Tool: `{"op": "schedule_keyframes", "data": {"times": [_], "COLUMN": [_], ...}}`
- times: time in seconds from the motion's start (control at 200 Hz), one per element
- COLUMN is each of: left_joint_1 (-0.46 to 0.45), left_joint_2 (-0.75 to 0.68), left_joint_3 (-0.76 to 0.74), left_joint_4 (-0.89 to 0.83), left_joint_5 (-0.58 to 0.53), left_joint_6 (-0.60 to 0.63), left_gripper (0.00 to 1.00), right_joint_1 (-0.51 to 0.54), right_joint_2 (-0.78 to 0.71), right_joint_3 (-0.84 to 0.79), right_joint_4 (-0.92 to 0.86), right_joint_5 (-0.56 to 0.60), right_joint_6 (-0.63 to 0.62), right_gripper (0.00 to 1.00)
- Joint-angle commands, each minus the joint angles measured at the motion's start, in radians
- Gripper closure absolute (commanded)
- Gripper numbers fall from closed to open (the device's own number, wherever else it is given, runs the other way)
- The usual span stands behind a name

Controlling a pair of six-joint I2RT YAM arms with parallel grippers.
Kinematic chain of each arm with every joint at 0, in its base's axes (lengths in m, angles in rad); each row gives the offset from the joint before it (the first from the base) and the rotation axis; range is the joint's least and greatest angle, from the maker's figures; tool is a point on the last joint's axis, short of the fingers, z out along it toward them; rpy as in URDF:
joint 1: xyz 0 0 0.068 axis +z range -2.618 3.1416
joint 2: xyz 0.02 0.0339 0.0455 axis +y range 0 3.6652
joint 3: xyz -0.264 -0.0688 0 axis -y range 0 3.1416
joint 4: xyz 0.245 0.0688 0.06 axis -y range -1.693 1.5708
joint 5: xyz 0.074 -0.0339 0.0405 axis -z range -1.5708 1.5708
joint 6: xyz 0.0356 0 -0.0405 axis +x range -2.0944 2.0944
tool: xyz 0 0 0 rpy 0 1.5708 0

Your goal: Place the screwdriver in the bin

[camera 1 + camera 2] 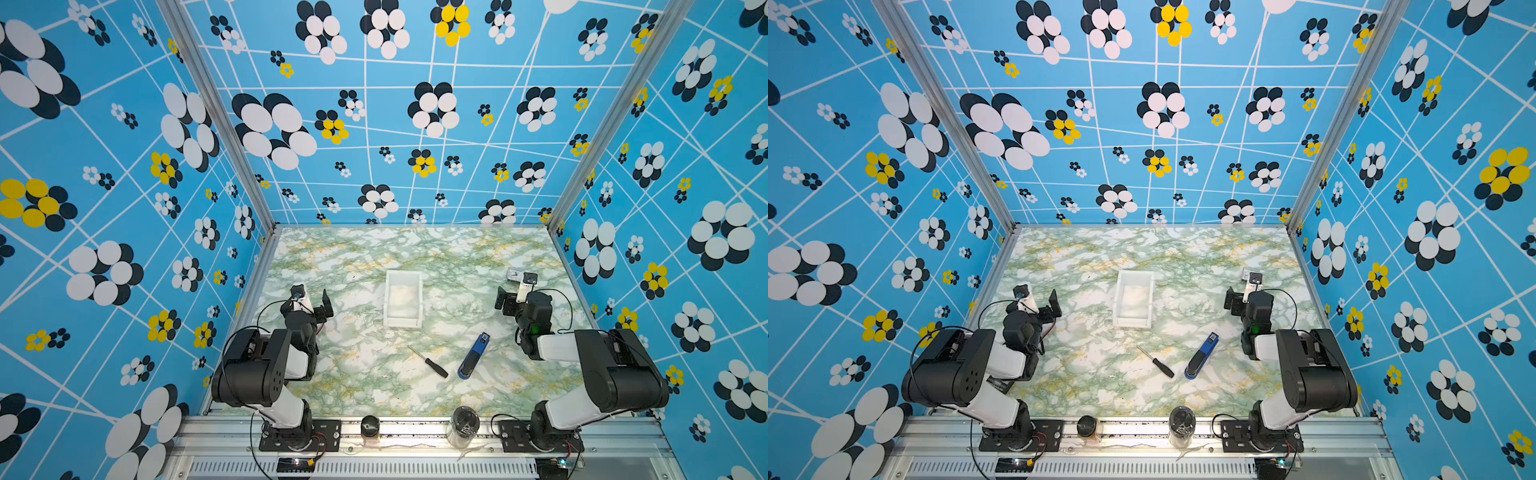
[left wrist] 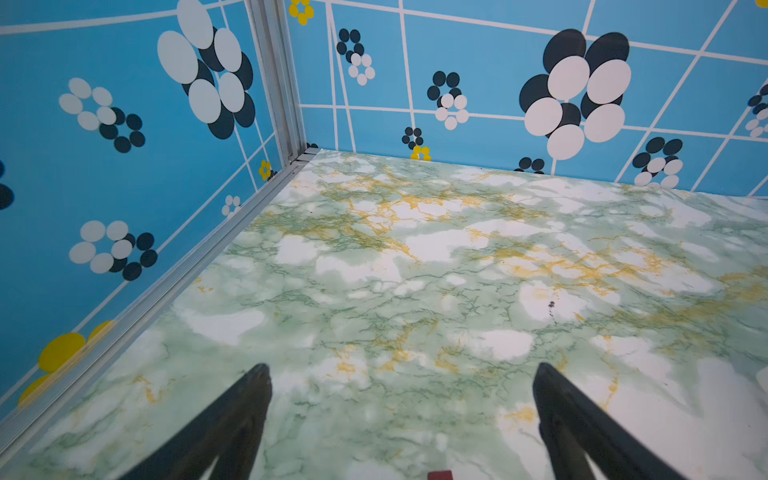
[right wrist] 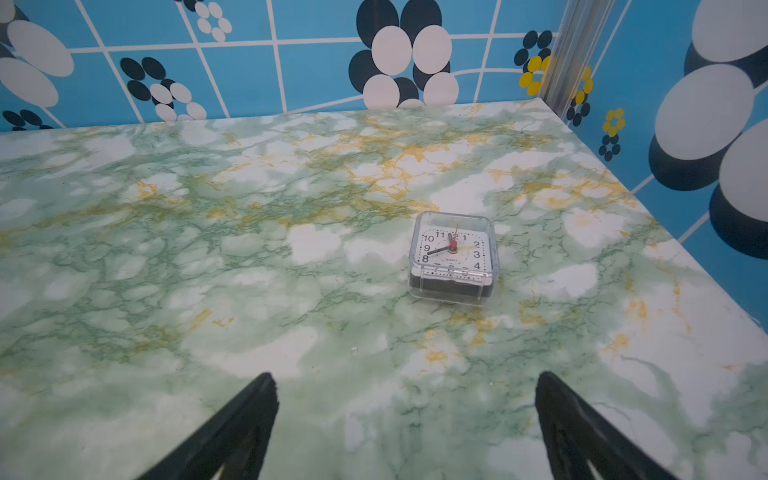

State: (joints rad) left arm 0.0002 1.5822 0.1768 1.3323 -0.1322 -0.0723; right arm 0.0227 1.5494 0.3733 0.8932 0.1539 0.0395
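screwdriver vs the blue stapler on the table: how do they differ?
The screwdriver is slim, black handle and thin silver shaft; the stapler is thicker, blue and black. The screwdriver's far end slants left, the stapler's slants right. Both lie flat on the table, apart, ungripped.

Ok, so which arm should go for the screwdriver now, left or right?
Left, probably. The left gripper and right gripper are both open, empty and about equally far from the screwdriver, but the blue stapler lies between it and the right one; the left has bare table on its way.
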Motion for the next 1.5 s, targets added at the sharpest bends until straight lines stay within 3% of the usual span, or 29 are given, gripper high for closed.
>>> {"op": "schedule_keyframes", "data": {"times": [0.0,1.045,1.314,1.399,1.494], "left_joint_1": [0.008,0.007,0.014,0.014,0.013], "left_joint_2": [0.007,0.007,-0.019,-0.038,-0.116], "left_joint_3": [-0.007,-0.008,0.033,0.029,0.068], "left_joint_4": [0.022,0.027,-0.078,-0.079,-0.228], "left_joint_5": [-0.017,-0.013,0.039,0.077,0.093], "left_joint_6": [-0.016,-0.017,-0.005,0.010,0.013], "left_gripper": [0.01,0.01,0.01,0.01,0.01], "right_joint_1": [-0.007,-0.007,-0.007,-0.007,-0.007], "right_joint_2": [-0.010,-0.009,-0.018,-0.092,-0.178], "right_joint_3": [0.021,0.021,0.023,0.067,0.116], "right_joint_4": [-0.019,-0.018,-0.015,-0.153,-0.316], "right_joint_5": [-0.009,-0.009,0.032,0.045,0.061], "right_joint_6": [-0.007,-0.006,0.005,0.011,0.015], "right_gripper": [0.01,0.01,0.01,0.01,0.02]}}
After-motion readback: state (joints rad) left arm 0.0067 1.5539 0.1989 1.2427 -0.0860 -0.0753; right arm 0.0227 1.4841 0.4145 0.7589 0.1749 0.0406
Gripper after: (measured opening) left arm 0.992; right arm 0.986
